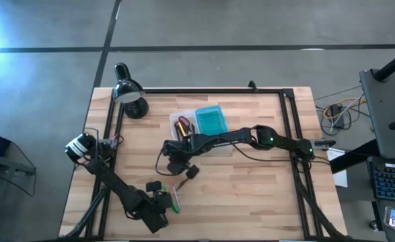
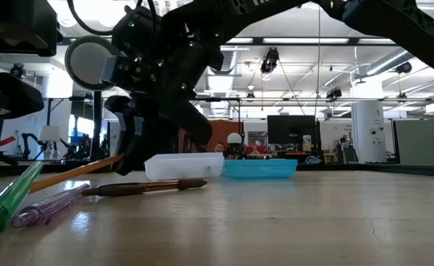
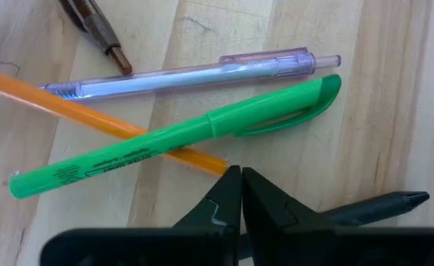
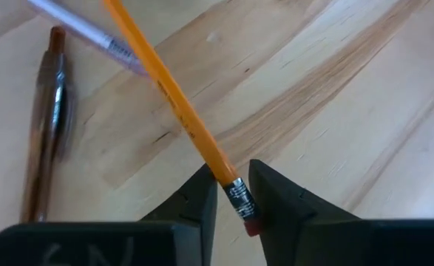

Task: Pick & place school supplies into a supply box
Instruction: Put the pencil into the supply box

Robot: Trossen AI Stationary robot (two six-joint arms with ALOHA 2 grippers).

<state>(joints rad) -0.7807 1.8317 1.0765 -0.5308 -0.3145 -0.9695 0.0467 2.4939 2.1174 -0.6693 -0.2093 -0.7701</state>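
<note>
An orange pencil (image 4: 174,103) lies slanted on the wood, passing under a green marker (image 3: 180,133) beside a clear purple pen (image 3: 187,74) and a brown pen (image 2: 146,187). My right gripper (image 4: 233,193) is closing on the pencil's eraser end. My left gripper (image 3: 240,181) is shut, and its tips stand right at the pencil's other end (image 3: 218,164). The supply box stands farther back, its whitish tray (image 1: 181,119) open beside the turquoise lid (image 1: 212,119). My right gripper is closing on the orange pencil at its metal ferrule (image 4: 236,193), just short of the red eraser, with its two fingers. The fingers slant down from above and lie across the pencil. In the low view that end (image 2: 117,158) is raised, while the far end stays low. My left gripper's shut tips are beside the pencil's other end; I cannot tell whether they touch it.
A black desk lamp (image 1: 130,94) stands at the table's far left corner. A dark rail (image 1: 204,89) frames the table's far and side edges. A thin dark pointed shape (image 3: 401,199) shows by my left fingers. Bare wood stretches to the right (image 1: 251,188).
</note>
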